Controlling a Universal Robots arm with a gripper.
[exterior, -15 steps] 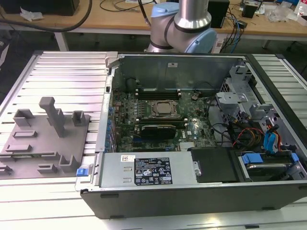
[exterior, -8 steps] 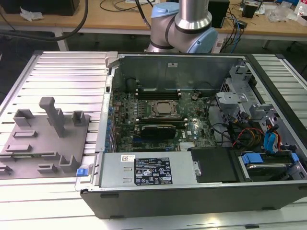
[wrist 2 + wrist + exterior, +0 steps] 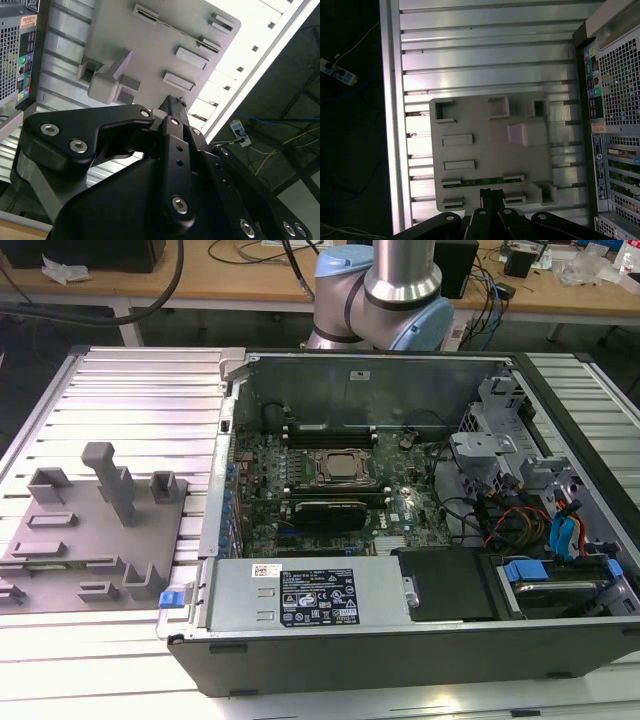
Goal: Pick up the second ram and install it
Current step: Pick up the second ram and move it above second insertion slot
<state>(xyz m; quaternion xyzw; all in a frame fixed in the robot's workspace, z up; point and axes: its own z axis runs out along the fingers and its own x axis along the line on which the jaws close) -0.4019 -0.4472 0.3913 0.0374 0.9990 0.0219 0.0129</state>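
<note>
The second ram (image 3: pixel 481 182) is a thin green stick lying on edge in a slot of the grey holder tray (image 3: pixel 485 150), held between two small end blocks. In the first wrist view my gripper (image 3: pixel 491 192) hangs well above the tray, its tips lined up just beside the stick's middle. Its black fingers (image 3: pixel 176 130) are shut together with nothing between them. In the exterior view the tray (image 3: pixel 90 540) lies on the ribbed metal table at the left of the open computer case (image 3: pixel 400 500). The motherboard's black memory slots (image 3: pixel 330 430) run along the far side of the processor socket.
The tray carries upright blocks, the tallest being a post (image 3: pixel 112 480) near its middle. The case's perforated rear panel (image 3: pixel 615 125) stands close beside the tray. The table edge (image 3: pixel 390 125) drops off to a dark floor with cables. The arm's base (image 3: pixel 385 300) stands behind the case.
</note>
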